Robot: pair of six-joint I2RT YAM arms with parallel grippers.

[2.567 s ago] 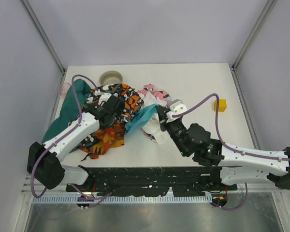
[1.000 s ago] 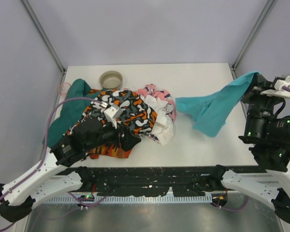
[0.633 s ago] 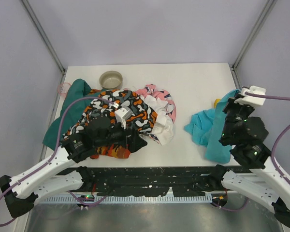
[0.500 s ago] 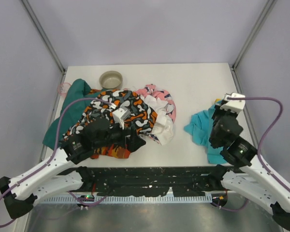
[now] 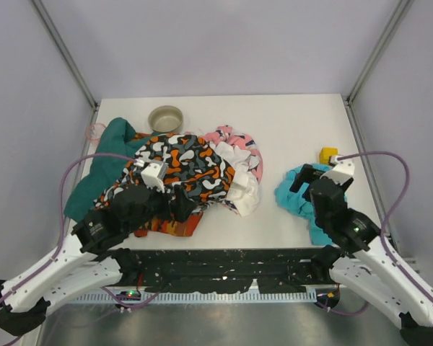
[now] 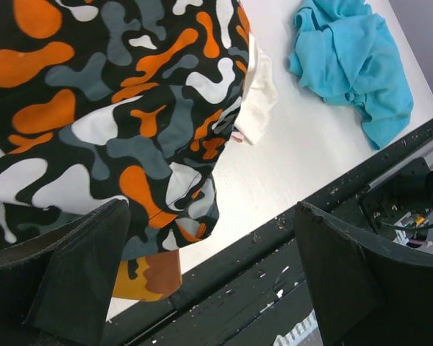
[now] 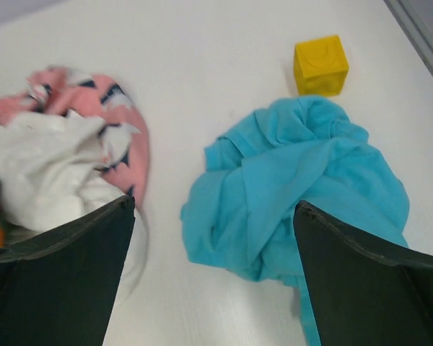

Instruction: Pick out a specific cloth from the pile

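The cloth [image 5: 296, 196], bright turquoise, lies crumpled on the table's right side, apart from the pile [image 5: 191, 167]. My right gripper [image 5: 312, 183] hovers just above the cloth, open, with nothing between its fingers. In the right wrist view the cloth [image 7: 303, 194] fills the space ahead of the open right gripper [image 7: 213, 209], and the pile's white and pink cloths [image 7: 65, 155] sit at the left. My left gripper [image 5: 175, 207] is open over the pile's near edge. The left wrist view shows the blotch-patterned fabric [image 6: 108, 108] by the left gripper [image 6: 211, 209], and the cloth [image 6: 353, 65] far right.
A yellow cube [image 5: 328, 155] stands just behind the cloth, also seen in the right wrist view [image 7: 321, 65]. A round bowl [image 5: 166, 117] sits at the back left. A dark teal-green cloth [image 5: 101, 169] drapes the pile's left side. The black front rail [image 5: 224, 263] borders the table.
My right gripper brought the turquoise cloth down from the air onto the table's right side and opened, letting it go. The left arm drew back a little toward the near edge.
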